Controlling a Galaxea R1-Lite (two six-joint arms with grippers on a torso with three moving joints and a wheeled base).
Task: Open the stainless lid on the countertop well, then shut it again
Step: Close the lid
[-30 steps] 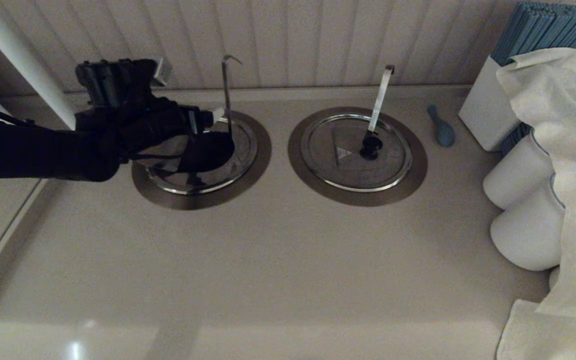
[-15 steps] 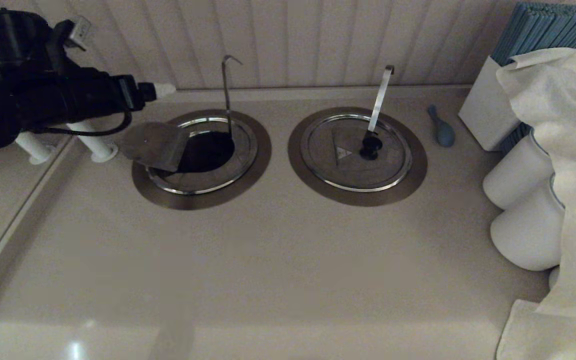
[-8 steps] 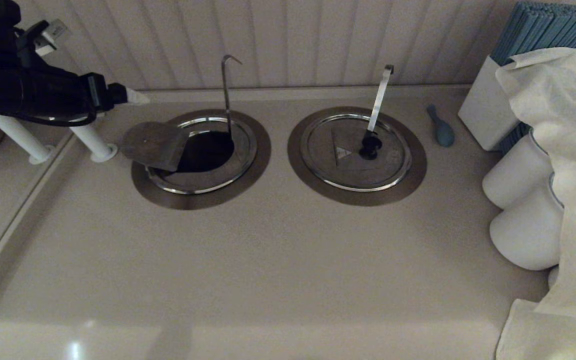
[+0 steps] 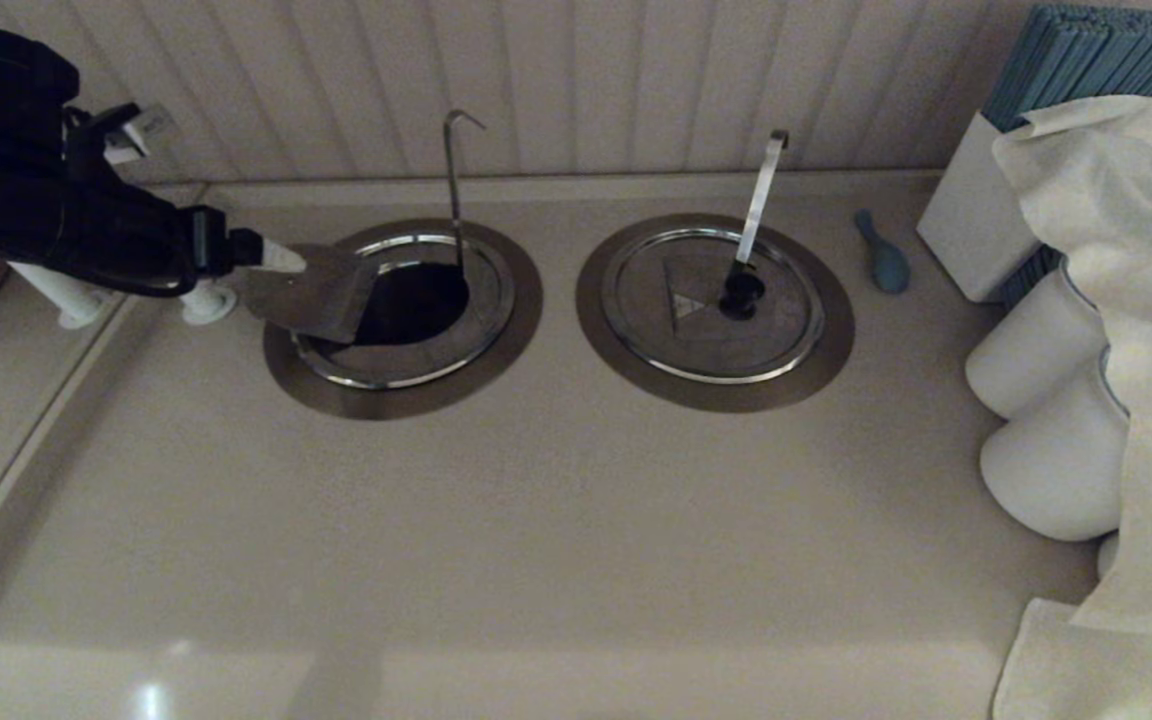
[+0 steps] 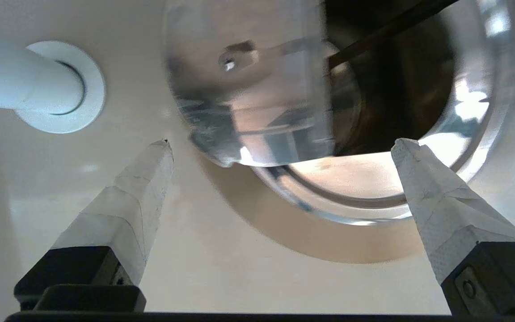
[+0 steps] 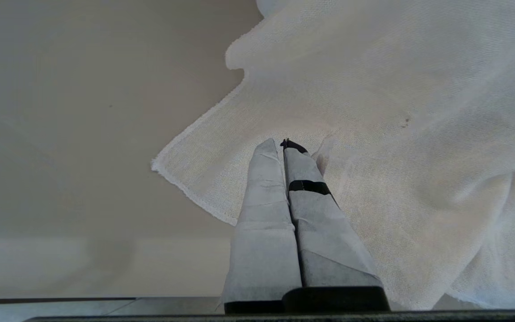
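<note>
The left gripper (image 5: 280, 145) hovers beside the well (image 4: 416, 300), fingers (image 5: 141, 188) spread wide, the raised lid (image 4: 311, 290) flap just ahead of them, untouched. The right gripper (image 6: 284, 145), fingers pressed together, rests over a white cloth (image 6: 396, 134).

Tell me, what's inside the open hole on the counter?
Inside the countertop well only darkness shows, with the thin hooked rod rising out. The raised flap of the stainless lid hides its left part; the bottom is unseen.

Hidden and cut-off parts

The left arm (image 4: 26, 215) is cut by the left edge of the head view; the countertop well (image 4: 416, 300) interior stays too dark.
</note>
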